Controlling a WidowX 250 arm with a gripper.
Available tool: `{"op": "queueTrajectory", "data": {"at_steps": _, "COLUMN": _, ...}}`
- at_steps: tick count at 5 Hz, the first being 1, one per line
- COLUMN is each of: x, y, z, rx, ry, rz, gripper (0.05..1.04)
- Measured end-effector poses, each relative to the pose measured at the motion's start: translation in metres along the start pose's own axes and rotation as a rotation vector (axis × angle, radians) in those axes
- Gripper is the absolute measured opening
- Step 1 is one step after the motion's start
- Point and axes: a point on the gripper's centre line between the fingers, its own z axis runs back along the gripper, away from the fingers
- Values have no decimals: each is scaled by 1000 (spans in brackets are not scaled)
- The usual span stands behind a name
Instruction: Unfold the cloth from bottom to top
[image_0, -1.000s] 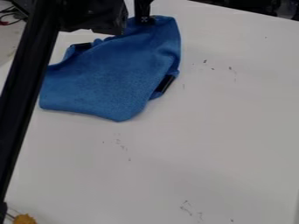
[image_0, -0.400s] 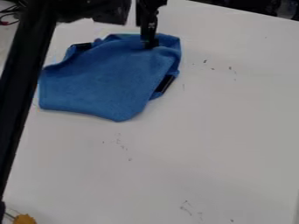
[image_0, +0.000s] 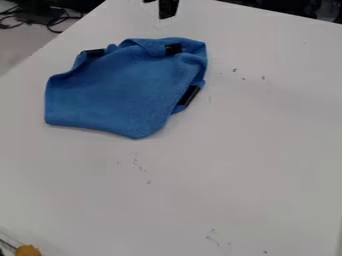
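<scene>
One big white table (image_0: 234, 150) is under it all. One blue cloth (image_0: 120, 90) lies on the upper left part of the table, with some of it bunched and folded near its top and right side. Some black cords (image_0: 55, 31) curl past the table's top left edge. One black claw (image_0: 167, 9) is at the top, above the cloth and apart from it; I can't tell if it is wide or narrow. One orange thing (image_0: 28, 250) sits in the bottom left corner. Three black patches (image_0: 190, 95) are on the cloth. Before, the claw touched the cloth's top and the long arm crossed the left side; now both have moved away.
</scene>
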Motion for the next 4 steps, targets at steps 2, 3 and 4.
{"op": "queueTrajectory", "data": {"at_steps": 2, "x": -49, "y": -33, "z": 10, "rx": -35, "ry": 145, "rz": 476, "gripper": 1001}}
{"op": "queueTrajectory", "data": {"at_steps": 3, "x": -55, "y": -65, "z": 20, "rx": -40, "ry": 194, "rz": 624, "gripper": 1001}}
{"op": "queueTrajectory", "data": {"at_steps": 4, "x": -46, "y": -104, "z": 28, "rx": -48, "ry": 201, "rz": 777, "gripper": 1001}}
